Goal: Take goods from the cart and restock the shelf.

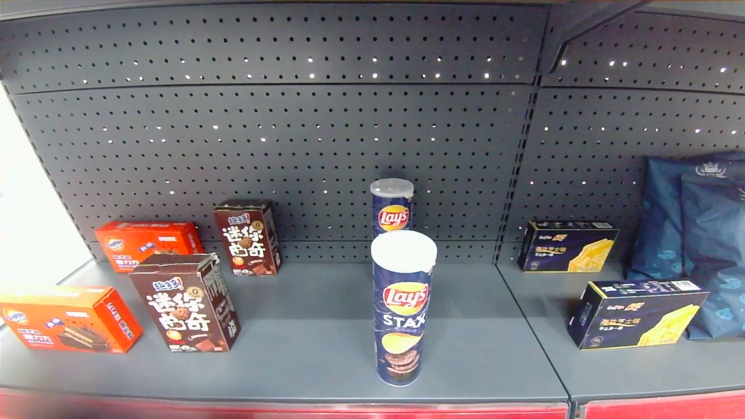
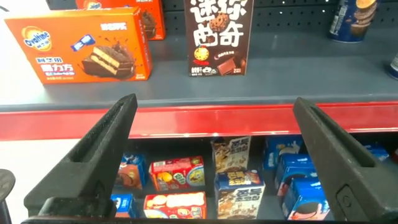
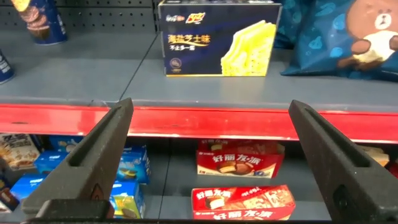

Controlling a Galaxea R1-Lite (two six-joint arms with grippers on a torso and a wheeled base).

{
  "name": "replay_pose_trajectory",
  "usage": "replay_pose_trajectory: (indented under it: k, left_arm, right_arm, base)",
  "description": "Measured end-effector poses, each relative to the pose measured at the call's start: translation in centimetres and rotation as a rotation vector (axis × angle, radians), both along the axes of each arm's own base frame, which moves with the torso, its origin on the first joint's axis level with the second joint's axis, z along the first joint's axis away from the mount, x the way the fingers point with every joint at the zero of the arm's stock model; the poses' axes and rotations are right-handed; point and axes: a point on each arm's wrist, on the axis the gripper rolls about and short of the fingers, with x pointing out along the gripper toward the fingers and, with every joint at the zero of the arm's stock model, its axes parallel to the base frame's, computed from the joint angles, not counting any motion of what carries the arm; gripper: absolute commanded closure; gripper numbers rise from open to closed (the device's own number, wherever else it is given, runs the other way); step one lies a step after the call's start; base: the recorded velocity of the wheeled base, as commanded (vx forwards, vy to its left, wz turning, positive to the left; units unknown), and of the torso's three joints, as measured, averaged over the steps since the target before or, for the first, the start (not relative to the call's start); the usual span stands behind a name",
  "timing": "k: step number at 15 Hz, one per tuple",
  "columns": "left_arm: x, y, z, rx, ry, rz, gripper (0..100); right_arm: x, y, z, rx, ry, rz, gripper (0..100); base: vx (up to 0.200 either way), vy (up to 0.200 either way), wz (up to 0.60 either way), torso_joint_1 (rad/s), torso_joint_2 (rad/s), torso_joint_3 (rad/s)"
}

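Observation:
Two tall navy chip cans stand mid-shelf, one at the front (image 1: pixel 403 308) and one behind it (image 1: pixel 391 206). To their left sit two brown cookie boxes (image 1: pixel 186 302) and two orange cake boxes (image 1: pixel 70 319); to their right lie two navy cracker boxes (image 1: pixel 637 314). My left gripper (image 2: pixel 214 102) is open and holds nothing. It is level with the red shelf edge (image 2: pixel 205 121), in front of an orange box (image 2: pixel 84 46) and a brown box (image 2: pixel 217 37). My right gripper (image 3: pixel 210 104) is also open and holds nothing, facing a navy cracker box (image 3: pixel 217 38).
Blue snack bags (image 1: pixel 692 233) lean at the shelf's far right. The grey shelf board (image 1: pixel 314 326) has bare room between the brown boxes and the cans. The shelf below holds small blue and red boxes (image 2: pixel 177 174) and red pie boxes (image 3: pixel 239 162).

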Motion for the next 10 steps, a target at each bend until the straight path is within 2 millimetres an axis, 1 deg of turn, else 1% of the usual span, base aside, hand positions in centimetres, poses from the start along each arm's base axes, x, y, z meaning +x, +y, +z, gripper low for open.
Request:
replay_pose_trajectory:
  k: [4,5,10]
  left_arm:
    - [0.0,0.0,0.0,0.0,0.0,0.001,0]
    - [0.0,0.0,0.0,0.0,0.0,0.001,0]
    - [-0.01,0.0,0.06,0.0,-0.003,0.0,0]
  right_arm:
    - [0.0,0.0,0.0,0.0,0.0,0.0,0]
    - [0.0,0.0,0.0,0.0,0.0,0.0,0]
    - [0.0,0.0,0.0,0.0,0.0,0.001,0]
  base:
    - [0.0,0.0,0.0,0.0,0.0,0.0]
    - [0.0,0.2,0.0,0.007,0.0,0.007]
    - [0.0,0.0,0.0,0.0,0.0,0.0]
